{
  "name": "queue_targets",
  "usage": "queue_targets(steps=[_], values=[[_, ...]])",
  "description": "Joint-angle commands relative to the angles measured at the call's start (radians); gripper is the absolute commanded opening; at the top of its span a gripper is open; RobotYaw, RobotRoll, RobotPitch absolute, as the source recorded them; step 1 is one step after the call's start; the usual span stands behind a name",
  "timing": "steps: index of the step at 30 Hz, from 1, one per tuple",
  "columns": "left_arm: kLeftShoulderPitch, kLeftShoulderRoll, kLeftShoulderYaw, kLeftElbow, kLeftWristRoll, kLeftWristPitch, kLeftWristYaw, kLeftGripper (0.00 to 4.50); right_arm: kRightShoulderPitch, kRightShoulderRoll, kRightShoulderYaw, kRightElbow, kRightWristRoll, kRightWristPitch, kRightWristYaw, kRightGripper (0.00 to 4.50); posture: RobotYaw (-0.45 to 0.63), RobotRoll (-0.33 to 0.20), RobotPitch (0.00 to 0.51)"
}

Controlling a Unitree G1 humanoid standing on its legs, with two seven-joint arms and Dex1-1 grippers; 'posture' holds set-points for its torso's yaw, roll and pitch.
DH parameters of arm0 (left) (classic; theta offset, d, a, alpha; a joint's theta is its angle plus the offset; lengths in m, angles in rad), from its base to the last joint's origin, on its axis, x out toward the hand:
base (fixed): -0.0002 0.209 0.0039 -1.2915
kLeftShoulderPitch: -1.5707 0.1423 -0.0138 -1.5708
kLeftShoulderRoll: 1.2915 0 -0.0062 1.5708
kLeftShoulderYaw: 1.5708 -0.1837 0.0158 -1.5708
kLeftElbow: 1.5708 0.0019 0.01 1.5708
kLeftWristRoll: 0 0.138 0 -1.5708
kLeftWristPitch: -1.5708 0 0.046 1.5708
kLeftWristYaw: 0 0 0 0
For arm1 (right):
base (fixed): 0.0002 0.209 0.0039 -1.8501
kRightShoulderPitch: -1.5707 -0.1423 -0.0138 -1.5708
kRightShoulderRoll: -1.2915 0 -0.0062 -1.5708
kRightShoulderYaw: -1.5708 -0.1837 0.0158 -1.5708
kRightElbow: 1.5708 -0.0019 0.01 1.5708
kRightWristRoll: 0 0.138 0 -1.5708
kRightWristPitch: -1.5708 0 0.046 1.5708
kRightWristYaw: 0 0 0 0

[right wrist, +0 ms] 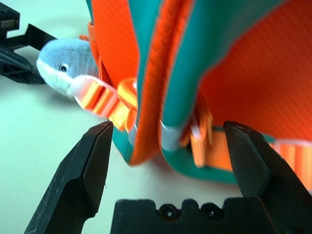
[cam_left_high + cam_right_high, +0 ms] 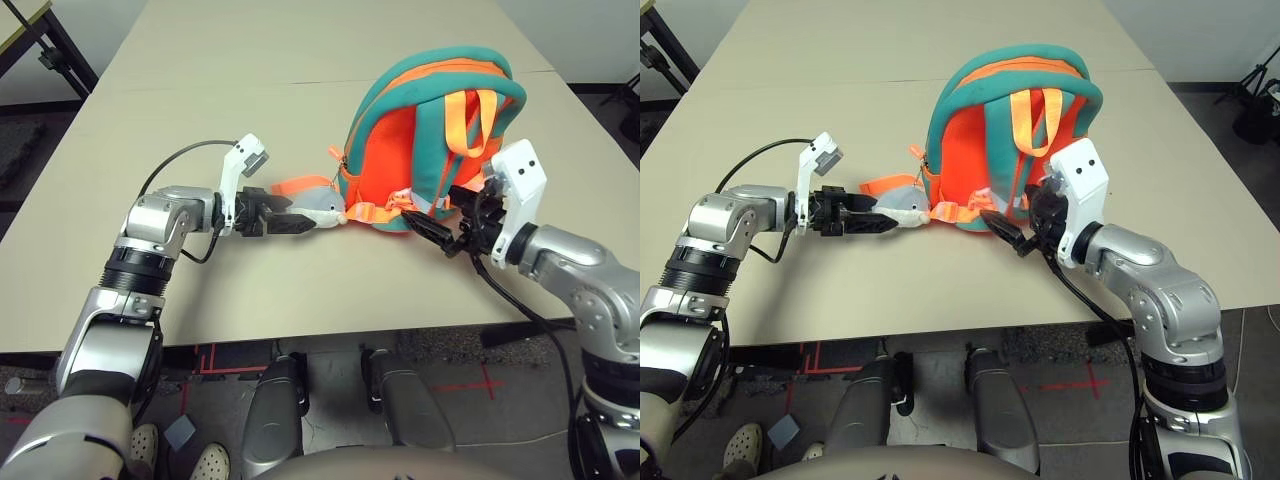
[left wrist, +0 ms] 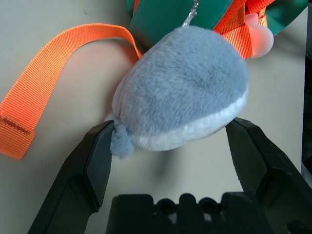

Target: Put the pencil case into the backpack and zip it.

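A: From the head camera, the backpack [image 2: 430, 140] stands upright on the table [image 2: 250, 60], toward the right and a little far of the arms, strap side facing the robot. The plush toy [image 2: 322, 207] lies on the table at its near-left corner, beside a loose orange strap [image 2: 300, 186].

B: And the grippers?

A: The left gripper [image 2: 285, 221] sits just left of the toy, its 2 fingers spread. The right gripper [image 2: 1012, 232] is at the pack's near-right bottom corner, fingers also apart, holding nothing.

B: The left wrist camera?

A: There the 2 black fingers [image 3: 92, 161] stand wide on either side of the toy; 1 seems to brush its small tail, but they are not pinching it.

B: Right wrist?

A: Both fingers [image 1: 85, 165] are spread in front of the pack's bottom edge and strap buckle [image 1: 100, 100], clear of the fabric.

B: How would the pack handle?

A: I'd judge it soft and light; it would sag or tip if pushed. The stitched teal rim or a webbing strap looks like the firmest hold; the plush would just squash.

B: The pencil case?

A: I can't see it. Whether it is inside I cannot tell. The zipper runs along the sides and top, and from here I can't make out if it is fully closed.
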Motion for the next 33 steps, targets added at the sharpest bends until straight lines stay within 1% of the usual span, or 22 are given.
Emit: queue_targets(steps=[1, 4, 8, 10, 14, 16, 20, 23, 25, 31, 33], values=[[0.019, 0.012, 0.016, -0.025, -0.007, 0.018, -0.002, 4.47, 0.022, -0.032, -0.097, -0.025, 0.073, 0.053, 0.009, 4.5, -0.16, 0.0, 0.193], [0.027, 0.021, 0.023, -0.029, -0.011, 0.024, -0.002, 4.47, 0.024, -0.067, -0.161, -0.003, 0.138, 0.088, 0.036, 4.5, -0.16, 0.0, 0.193], [0.044, 0.03, 0.046, -0.034, -0.014, 0.033, 0.008, 4.47, 0.047, -0.141, -0.249, 0.059, 0.202, 0.11, 0.094, 4.5, -0.17, 0.0, 0.194], [0.057, 0.032, 0.064, -0.045, -0.02, 0.042, 0.018, 4.47, 0.064, -0.165, -0.28, 0.095, 0.212, 0.102, 0.108, 4.5, -0.17, 0.0, 0.193], [0.085, 0.035, 0.092, -0.067, -0.024, 0.056, 0.037, 4.47, 0.097, -0.192, -0.31, 0.145, 0.222, 0.074, 0.134, 4.5, -0.16, 0.0, 0.193], [0.099, 0.035, 0.114, -0.073, -0.028, 0.057, 0.055, 4.47, 0.11, -0.193, -0.313, 0.173, 0.192, 0.029, 0.129, 4.5, -0.16, 0.0, 0.192], [0.119, 0.011, 0.196, -0.067, -0.034, 0.025, 0.136, 4.47, 0.085, -0.132, -0.304, 0.237, 0.104, -0.075, 0.011, 4.5, -0.15, 0.0, 0.19], [0.151, -0.008, 0.27, -0.058, -0.023, -0.051, 0.215, 4.47, 0.062, -0.07, -0.3, 0.29, 0.027, -0.168, -0.09, 4.5, -0.14, 0.0, 0.192], [0.181, -0.006, 0.305, -0.067, -0.022, -0.077, 0.249, 4.47, 0.05, -0.029, -0.308, 0.318, -0.002, -0.213, -0.141, 4.5, -0.14, 0.0, 0.192], [0.256, -0.031, 0.431, -0.088, -0.023, -0.193, 0.397, 4.47, 0.031, 0.041, -0.309, 0.424, -0.071, -0.39, -0.192, 4.5, -0.09, 0.0, 0.198], [0.273, -0.031, 0.447, -0.084, -0.008, -0.224, 0.436, 4.47, 0.019, 0.056, -0.309, 0.468, -0.094, -0.459, -0.203, 4.5, -0.07, 0.0, 0.198]])
